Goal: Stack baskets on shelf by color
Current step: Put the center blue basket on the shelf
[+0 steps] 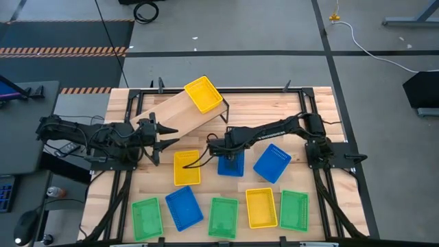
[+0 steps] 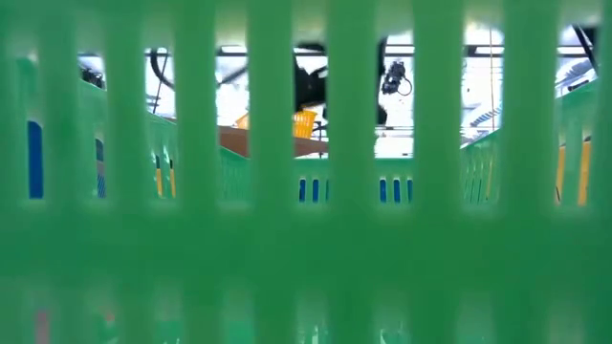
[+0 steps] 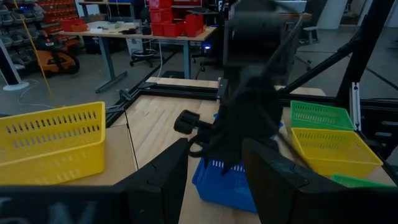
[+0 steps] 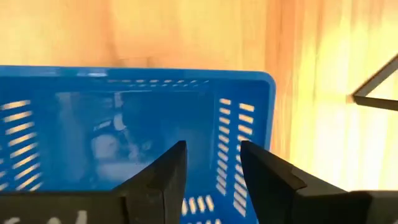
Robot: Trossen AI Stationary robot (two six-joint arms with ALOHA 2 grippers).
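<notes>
The shelf (image 1: 175, 111), a pale plank, lies slanted at the table's far left. A yellow basket (image 1: 204, 94) rests on its right end. My right gripper (image 4: 211, 171) points down, open, over a blue basket (image 4: 124, 124) at the table's middle (image 1: 231, 165). Its fingers stand above the basket's floor beside one end wall and touch nothing. My left gripper (image 1: 175, 137) waits open near the shelf's near side, pointing right toward the blue basket (image 3: 227, 180). Another yellow basket (image 1: 186, 167) lies left of the blue one, and a second blue basket (image 1: 272, 162) lies to its right.
Along the near edge lie a green basket (image 1: 145, 218), a blue (image 1: 183, 207), a green (image 1: 223, 217), a yellow (image 1: 261, 207) and a green (image 1: 293, 209). A green basket's mesh wall (image 2: 306, 239) fills the low view. Black frame rails (image 1: 219, 88) border the table.
</notes>
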